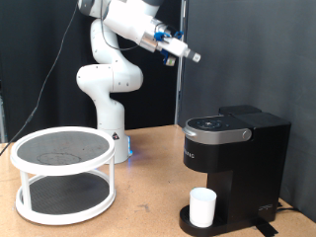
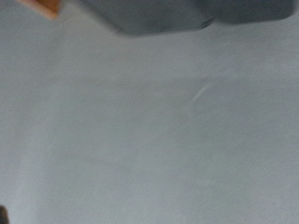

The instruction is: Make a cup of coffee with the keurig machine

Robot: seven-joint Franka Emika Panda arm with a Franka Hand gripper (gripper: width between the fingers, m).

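The black keurig machine [image 1: 235,158] stands at the exterior view's right with its lid down. A plain white cup [image 1: 202,207] sits on its round drip base, under the spout. My gripper [image 1: 186,51] is raised high above the machine, up and to the exterior view's left of it, pointing toward the right, far from cup and machine. Nothing shows between its fingers. The wrist view is a blurred grey surface with a dark shape [image 2: 177,11] at one edge; no fingers show there.
A white two-tier round rack [image 1: 64,170] with dark mesh shelves stands on the wooden table at the exterior view's left. My arm's white base [image 1: 111,118] rises behind it. A grey curtain hangs at the back right.
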